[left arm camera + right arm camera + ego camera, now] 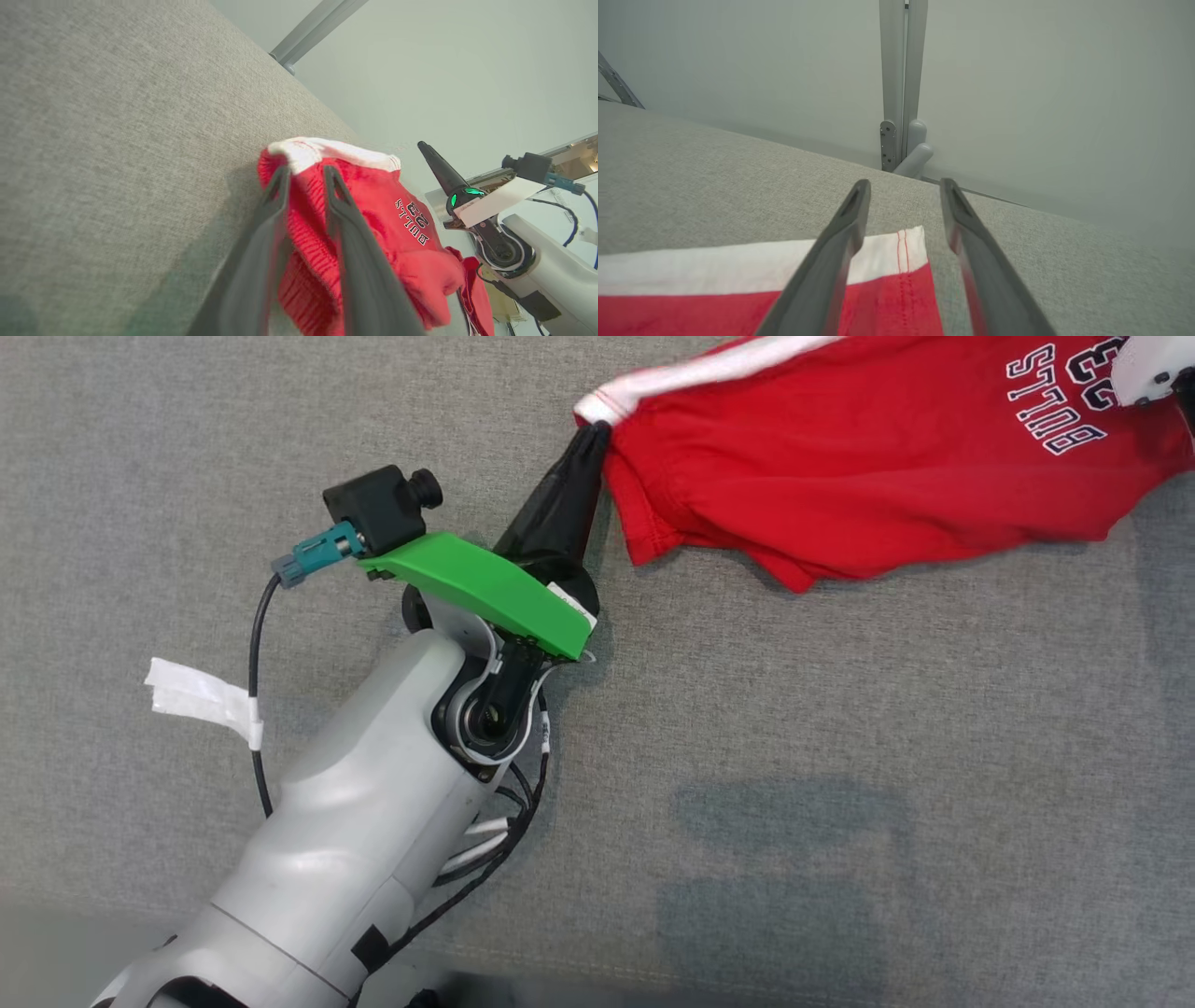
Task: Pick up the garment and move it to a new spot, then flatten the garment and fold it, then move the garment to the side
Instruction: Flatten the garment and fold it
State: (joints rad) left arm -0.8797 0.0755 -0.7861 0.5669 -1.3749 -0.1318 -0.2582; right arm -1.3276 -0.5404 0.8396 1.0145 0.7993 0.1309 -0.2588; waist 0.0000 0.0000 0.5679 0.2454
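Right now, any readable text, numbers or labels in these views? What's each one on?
"BULLS": on the red garment, upside down in the head view.
"23": on the red garment next to that word, cut by the frame edge in the head view, clearer in the left wrist view.
White label beside the green mount: too small to read.
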